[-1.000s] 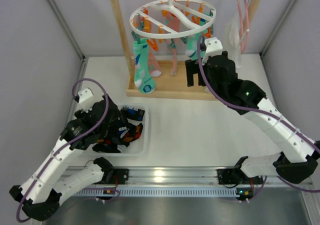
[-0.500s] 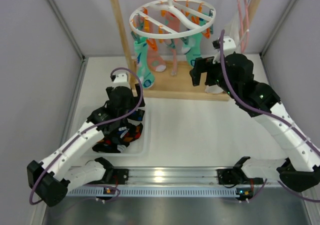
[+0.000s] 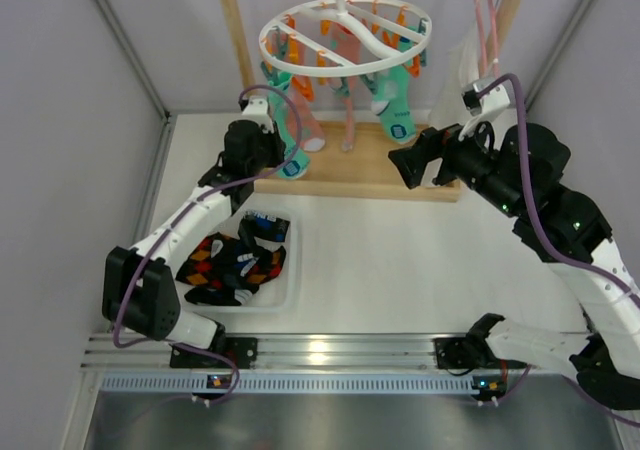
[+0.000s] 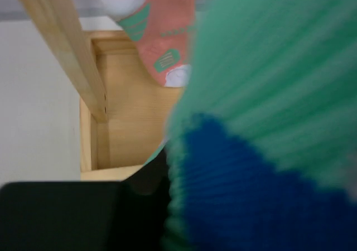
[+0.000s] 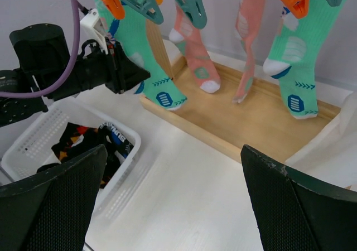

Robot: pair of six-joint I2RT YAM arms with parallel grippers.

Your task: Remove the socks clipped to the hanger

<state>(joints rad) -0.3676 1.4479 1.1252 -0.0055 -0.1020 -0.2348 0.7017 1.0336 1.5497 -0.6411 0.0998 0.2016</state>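
Observation:
The hanger (image 3: 345, 32), a white ring with orange and teal pegs, hangs from the wooden rack. Several socks hang clipped under it. They are a teal-green sock on the left (image 3: 291, 138) (image 5: 136, 42), two pink ones (image 3: 311, 130) (image 5: 193, 58) and a teal-green one on the right (image 3: 394, 110) (image 5: 293, 67). My left gripper (image 3: 281, 156) (image 5: 133, 76) is shut on the left teal-green sock near its blue heel (image 4: 268, 150), which fills the left wrist view beside one black finger (image 4: 83, 217). My right gripper (image 3: 415, 162) (image 5: 178, 206) hovers open in front of the rack base, holding nothing.
A white basket (image 3: 291, 270) (image 5: 33, 142) at the front left holds black diamond-patterned socks (image 3: 235, 263). The wooden rack has a left post (image 3: 236, 60) and a base board (image 3: 350, 175). A white garment (image 3: 465, 70) and a pink clothes hanger (image 3: 487, 30) hang at the right.
My left arm swung up from the basket to the rack and its jaws closed on the left teal-green sock. My right arm rose a little and turned, still open.

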